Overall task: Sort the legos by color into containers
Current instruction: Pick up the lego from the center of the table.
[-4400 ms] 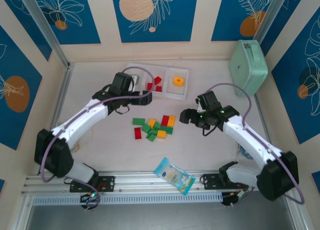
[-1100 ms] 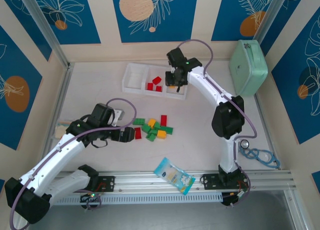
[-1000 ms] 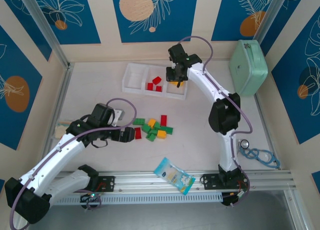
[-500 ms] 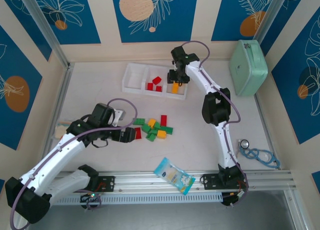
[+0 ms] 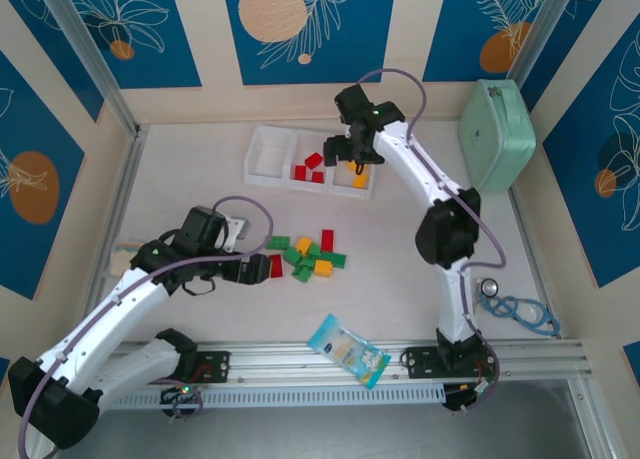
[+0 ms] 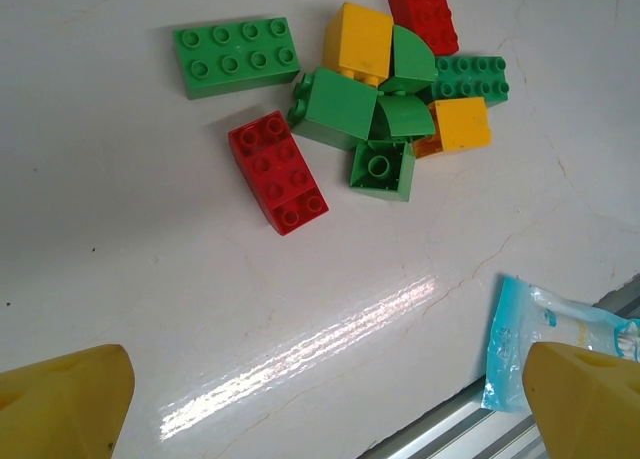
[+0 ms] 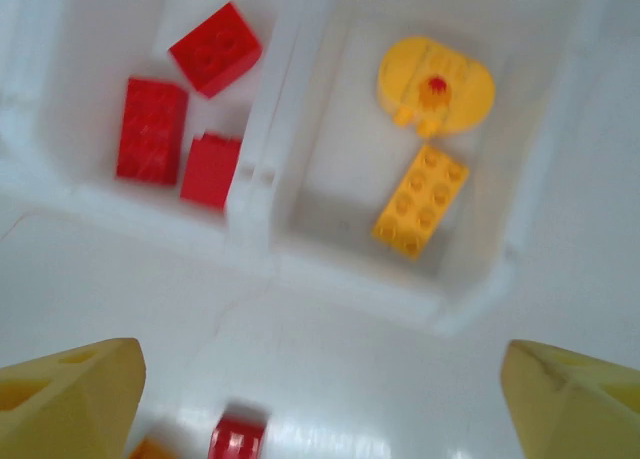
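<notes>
Right gripper (image 7: 320,399) hangs above the white tray (image 5: 270,159), fingers wide apart, nothing between them. Below it are three red bricks (image 7: 152,129) in the middle compartment, and a yellow brick (image 7: 420,199) with the round yellow piece (image 7: 435,84) in the compartment next to it. In the overhead view the compartment at the left end holds nothing. Left gripper (image 6: 320,404) hovers beside the loose pile (image 5: 308,257) on the table, jaws likewise spread and empty.

Risks:
- Greens and yellows in the pile touch or overlap, so a wide closing there would likely catch two colours or shove the heap.
- The lone red brick (image 6: 278,171) and the long green brick (image 6: 236,56) lie apart from the cluster and look like safer picks.
- The snack packet (image 6: 545,334) lies near the left gripper; a low sweep could drag it.
- The tray looks light. A descent that clips a divider could slide it or mix the compartments.
- The right wrist view is blurred, so height over the tray is hard to judge.

Writing: the packet print is too small to read. No brand or label is legible on the bricks, the tray or the mint-green case (image 5: 497,134).
</notes>
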`<state>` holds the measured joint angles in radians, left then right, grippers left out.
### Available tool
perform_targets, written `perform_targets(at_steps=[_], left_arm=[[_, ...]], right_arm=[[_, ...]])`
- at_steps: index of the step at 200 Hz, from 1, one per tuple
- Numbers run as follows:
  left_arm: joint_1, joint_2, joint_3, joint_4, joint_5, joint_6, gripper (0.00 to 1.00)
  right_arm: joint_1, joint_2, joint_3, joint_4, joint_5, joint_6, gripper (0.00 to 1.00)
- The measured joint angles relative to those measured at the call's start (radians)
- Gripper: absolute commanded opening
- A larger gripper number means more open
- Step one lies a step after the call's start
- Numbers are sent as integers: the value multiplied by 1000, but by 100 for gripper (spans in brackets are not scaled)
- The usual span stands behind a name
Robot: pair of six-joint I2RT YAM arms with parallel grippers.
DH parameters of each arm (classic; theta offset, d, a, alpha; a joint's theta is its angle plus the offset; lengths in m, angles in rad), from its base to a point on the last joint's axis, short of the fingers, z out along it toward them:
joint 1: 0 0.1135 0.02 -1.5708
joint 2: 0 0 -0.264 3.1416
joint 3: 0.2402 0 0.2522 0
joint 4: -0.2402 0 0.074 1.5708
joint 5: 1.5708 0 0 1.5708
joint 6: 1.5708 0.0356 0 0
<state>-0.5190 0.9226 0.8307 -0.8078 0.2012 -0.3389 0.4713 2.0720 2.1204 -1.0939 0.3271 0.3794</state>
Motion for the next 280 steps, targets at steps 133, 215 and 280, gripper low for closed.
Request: perform_targets(at_steps=[133, 215, 280], left_arm=[[0, -65, -2, 5, 3, 0, 99], [0, -99, -11, 8, 13, 0, 99], [0, -99, -11, 8, 13, 0, 99]], right_arm=[[317, -795, -1262, 465, -114, -673, 94], [304, -531, -1295, 699, -95, -931, 85], [243, -406, -1195, 767, -112, -1015, 62]])
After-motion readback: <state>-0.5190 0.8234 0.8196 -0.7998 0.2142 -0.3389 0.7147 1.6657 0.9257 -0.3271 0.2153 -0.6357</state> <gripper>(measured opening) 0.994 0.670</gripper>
